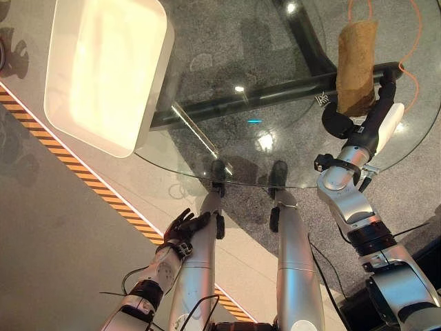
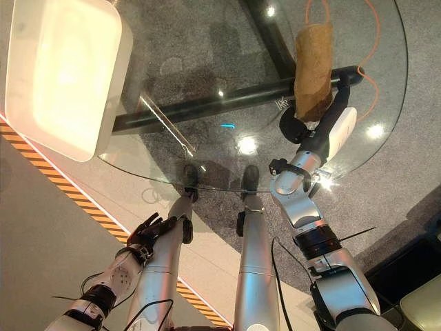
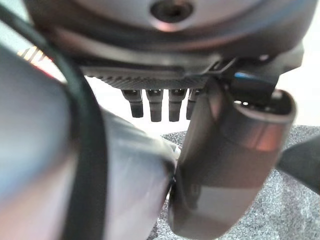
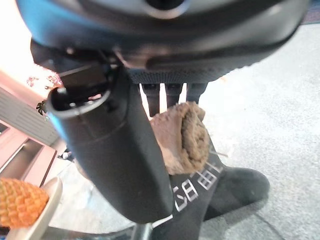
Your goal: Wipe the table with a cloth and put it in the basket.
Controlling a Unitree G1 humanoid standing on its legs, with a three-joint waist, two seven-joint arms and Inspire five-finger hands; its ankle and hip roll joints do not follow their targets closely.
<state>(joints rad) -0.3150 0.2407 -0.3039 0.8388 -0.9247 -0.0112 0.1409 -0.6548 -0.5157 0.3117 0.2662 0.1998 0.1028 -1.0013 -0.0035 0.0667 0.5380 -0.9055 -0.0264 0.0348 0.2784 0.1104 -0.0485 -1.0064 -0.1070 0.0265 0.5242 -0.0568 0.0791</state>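
A brown cloth (image 1: 356, 65) lies folded on the right side of the round glass table (image 1: 207, 172). My right hand (image 1: 366, 127) is at its near end, fingers and thumb open around the cloth, raised off the glass. In the right wrist view the cloth (image 4: 182, 137) bunches between the fingers and the thumb (image 4: 115, 150). The white basket (image 1: 153, 96) stands on the table's left part, well away from the cloth. Beside the table's near edge, my left hand (image 1: 185, 226) hangs idle with relaxed fingers.
Black frame bars (image 1: 275, 89) run under the glass. An orange cable (image 1: 413, 41) loops on the floor beyond the cloth. A yellow-black striped line (image 1: 69, 165) crosses the floor at the left. An orange scaly object (image 4: 20, 202) shows in the right wrist view.
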